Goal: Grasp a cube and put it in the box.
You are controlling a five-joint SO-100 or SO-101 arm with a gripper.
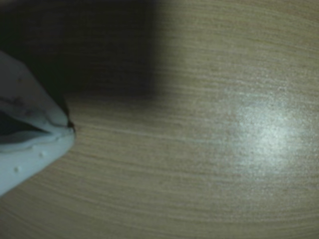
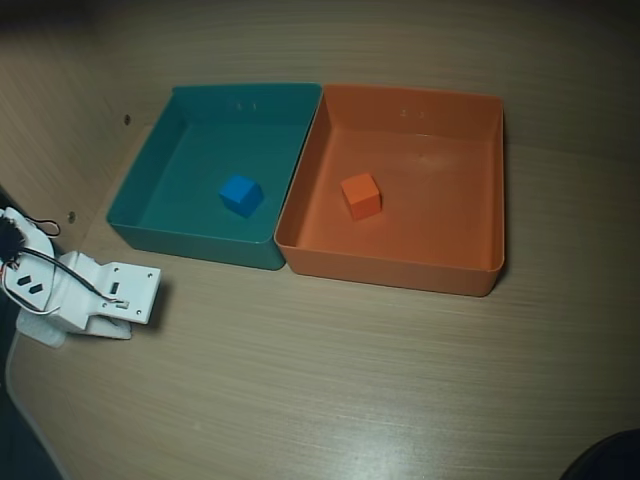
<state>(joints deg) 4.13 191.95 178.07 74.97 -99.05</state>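
Note:
The small orange cube (image 2: 360,194) rests on the floor of the orange box (image 2: 400,265), left of its middle, in the overhead view. My white arm (image 2: 100,292) lies folded low at the table's left edge, well apart from the box. In the wrist view my gripper (image 1: 70,128) comes in from the left with its pale fingertips (image 1: 47,149) meeting over bare wood, holding nothing. Neither the cube nor the box shows in the wrist view.
A teal tray (image 2: 190,240) stands against the orange box's left wall with a small blue cube (image 2: 241,194) inside. The wooden tabletop (image 2: 330,380) stretches in front of both trays. A dark object (image 2: 610,460) sits at the bottom right corner.

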